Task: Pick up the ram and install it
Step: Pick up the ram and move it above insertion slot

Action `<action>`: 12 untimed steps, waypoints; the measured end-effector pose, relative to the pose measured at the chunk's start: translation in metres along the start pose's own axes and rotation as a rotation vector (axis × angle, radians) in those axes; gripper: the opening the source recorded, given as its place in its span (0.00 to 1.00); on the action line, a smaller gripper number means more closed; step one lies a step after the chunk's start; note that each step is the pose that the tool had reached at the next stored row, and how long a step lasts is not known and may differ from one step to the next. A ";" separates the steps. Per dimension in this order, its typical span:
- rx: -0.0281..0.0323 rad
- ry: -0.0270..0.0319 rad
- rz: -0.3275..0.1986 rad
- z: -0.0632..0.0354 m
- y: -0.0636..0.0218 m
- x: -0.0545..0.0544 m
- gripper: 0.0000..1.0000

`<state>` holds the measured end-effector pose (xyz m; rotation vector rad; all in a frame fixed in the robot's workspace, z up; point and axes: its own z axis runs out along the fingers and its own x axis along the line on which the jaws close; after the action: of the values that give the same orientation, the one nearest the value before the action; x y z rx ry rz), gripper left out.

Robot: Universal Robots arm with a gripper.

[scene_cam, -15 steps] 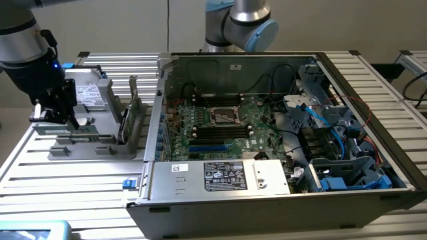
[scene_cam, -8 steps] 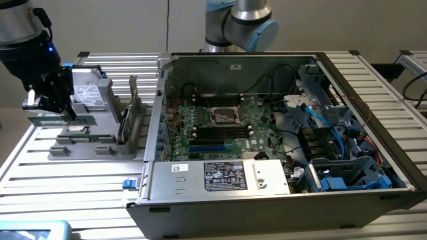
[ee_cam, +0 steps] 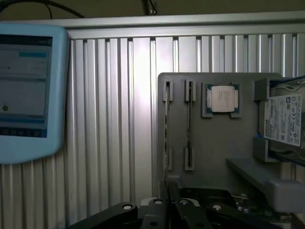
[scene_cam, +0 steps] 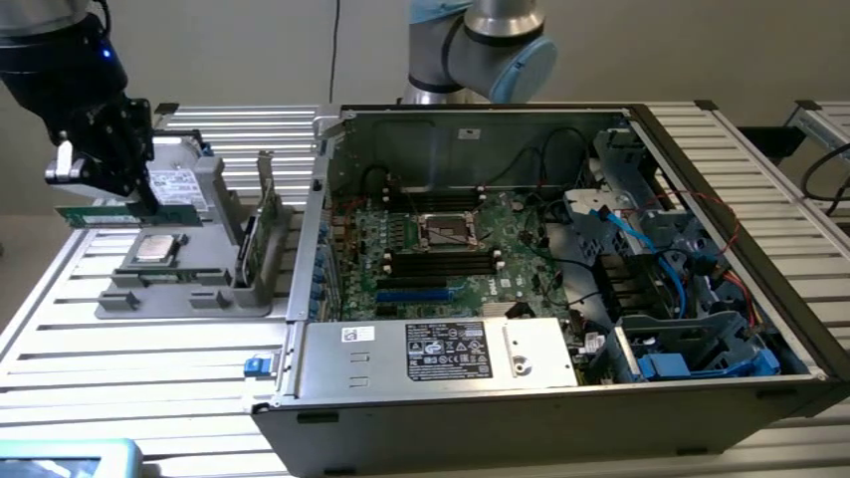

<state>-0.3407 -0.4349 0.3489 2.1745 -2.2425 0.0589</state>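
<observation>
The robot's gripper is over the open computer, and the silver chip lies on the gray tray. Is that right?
Not quite. The gripper is over the gray tray, at the exterior view's left of the open computer, as the exterior view shows. The silver chip does lie on the tray.

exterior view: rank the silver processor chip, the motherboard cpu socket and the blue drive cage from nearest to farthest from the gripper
From the gripper, holding the ram:
1. Processor chip, on the grey tray close by.
2. CPU socket, middle of the motherboard.
3. Blue drive cage, at the exterior view's right.
</observation>
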 end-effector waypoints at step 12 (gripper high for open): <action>-0.0001 0.0000 0.000 -0.0540 -0.0426 0.002 0.12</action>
<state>-0.2989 -0.4359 0.4035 2.1745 -2.2425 0.0588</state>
